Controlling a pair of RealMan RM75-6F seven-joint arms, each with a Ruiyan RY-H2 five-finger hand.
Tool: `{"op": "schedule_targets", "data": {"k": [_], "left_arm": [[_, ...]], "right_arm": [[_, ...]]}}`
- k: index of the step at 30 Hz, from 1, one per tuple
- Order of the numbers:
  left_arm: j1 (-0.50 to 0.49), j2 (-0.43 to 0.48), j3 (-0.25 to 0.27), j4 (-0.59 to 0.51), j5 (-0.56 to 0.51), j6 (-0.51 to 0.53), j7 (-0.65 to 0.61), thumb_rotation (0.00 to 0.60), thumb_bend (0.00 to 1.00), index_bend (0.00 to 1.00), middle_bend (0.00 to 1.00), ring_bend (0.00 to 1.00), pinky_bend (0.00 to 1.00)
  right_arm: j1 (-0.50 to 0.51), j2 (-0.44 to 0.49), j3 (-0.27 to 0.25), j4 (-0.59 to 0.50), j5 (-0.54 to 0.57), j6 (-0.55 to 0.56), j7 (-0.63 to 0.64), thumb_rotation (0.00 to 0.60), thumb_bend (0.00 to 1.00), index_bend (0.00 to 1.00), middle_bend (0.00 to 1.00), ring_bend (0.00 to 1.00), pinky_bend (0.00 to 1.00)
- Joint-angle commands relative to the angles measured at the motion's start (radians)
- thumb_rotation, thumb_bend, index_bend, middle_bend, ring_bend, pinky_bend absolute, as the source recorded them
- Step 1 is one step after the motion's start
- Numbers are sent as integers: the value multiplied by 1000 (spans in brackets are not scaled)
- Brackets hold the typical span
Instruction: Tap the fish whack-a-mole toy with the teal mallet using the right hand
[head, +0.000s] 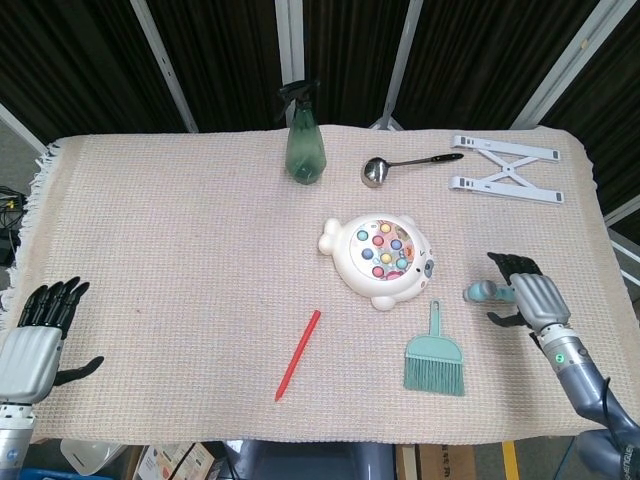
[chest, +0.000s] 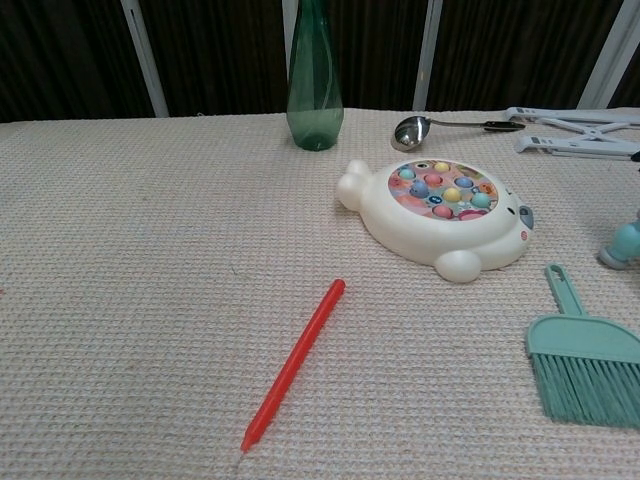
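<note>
Right hand (head: 528, 297) over the mallet (head: 484, 291) handle, fingers apart, grip unclear. Mallet lies right of fish toy (head: 380, 260), above brush (head: 435, 356). Left hand (head: 32, 340) open, empty, near table corner.

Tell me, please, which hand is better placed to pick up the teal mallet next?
The right. In the head view the right hand is directly over the handle of the teal mallet, just right of the fish toy. The left hand sits at the table's far left edge, well away from it.
</note>
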Motion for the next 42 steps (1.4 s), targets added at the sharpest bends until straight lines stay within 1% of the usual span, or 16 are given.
{"op": "schedule_targets", "data": {"k": [1, 5, 11, 16, 22, 31, 42], "left_arm": [[-3, -3, -2, 0, -5, -6, 4, 600, 106, 0, 0, 0, 0], [-7, -7, -3, 2, -8, -12, 6, 600, 106, 0, 0, 0, 0], [-9, -5, -5, 0, -9, -11, 6, 600, 106, 0, 0, 0, 0], [-8, -4, -2, -1, -8, -11, 6, 600, 106, 0, 0, 0, 0], [-6, -6, 2, 0, -10, -11, 7, 600, 105, 0, 0, 0, 0], [-10, -5, 0, -5, -12, -15, 1, 600, 106, 0, 0, 0, 0], [-13, -11, 2, -9, -21, -25, 20, 600, 106, 0, 0, 0, 0]], "right_arm": [[18, -28, -2, 42, 14, -31, 18, 600, 258, 75, 133, 80, 68], [36, -51, -6, 81, 20, -61, 21, 600, 272, 102, 157, 103, 73], [52, -89, -9, 140, 34, -88, 31, 600, 404, 172, 213, 157, 110], [53, -109, -14, 168, 33, -94, 47, 600, 450, 204, 243, 184, 121], [57, -128, -23, 196, 26, -102, 55, 600, 453, 210, 256, 191, 121], [58, -149, -33, 233, 22, -112, 73, 600, 475, 280, 319, 248, 138], [60, -163, -34, 271, 17, -118, 95, 600, 511, 329, 346, 269, 138]]}}
